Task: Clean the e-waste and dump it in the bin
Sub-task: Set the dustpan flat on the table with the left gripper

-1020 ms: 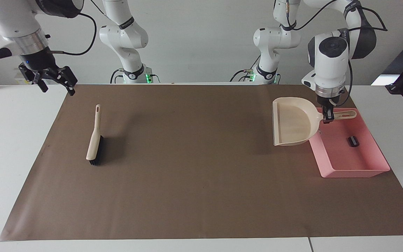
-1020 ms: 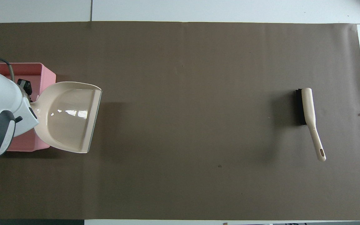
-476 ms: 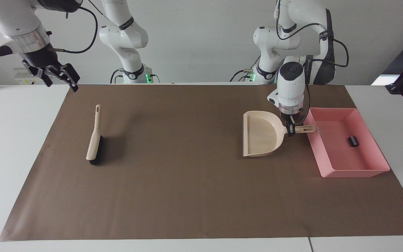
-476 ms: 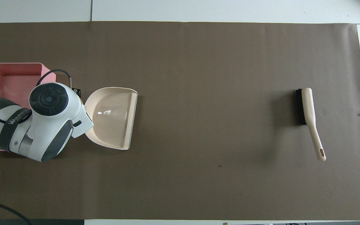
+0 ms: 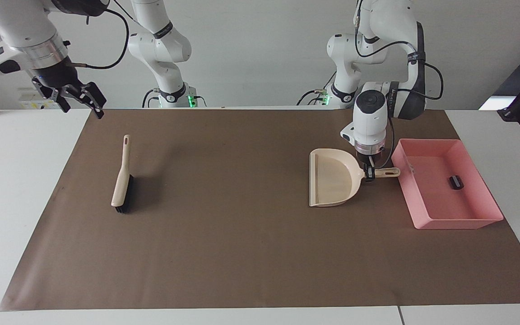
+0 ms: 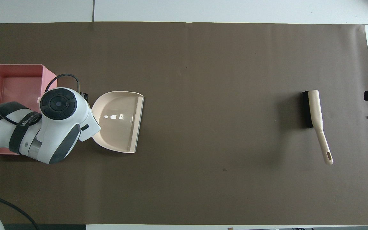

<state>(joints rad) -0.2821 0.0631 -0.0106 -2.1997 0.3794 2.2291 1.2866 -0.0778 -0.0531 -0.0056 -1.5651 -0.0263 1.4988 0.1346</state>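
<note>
Brown mat (image 5: 242,253), left claw (image 5: 369,174) pinching dustpan (image 5: 332,183) handle beside bin (image 5: 456,221) holding black block (image 5: 455,182)

Beige dustpan (image 5: 334,177) flat on the brown mat (image 5: 251,253), mouth turned toward the right arm's end of the table. Beige hand brush (image 5: 122,176) with black bristles well apart from it, lying on the same mat.

A white table (image 5: 20,189) carries a brown mat (image 5: 242,234). On the mat beside the left gripper (image 5: 369,174): a beige dustpan (image 5: 332,183) and a pink bin (image 5: 449,212). A brush (image 5: 122,180) lies near the right gripper (image 5: 77,101).
</note>
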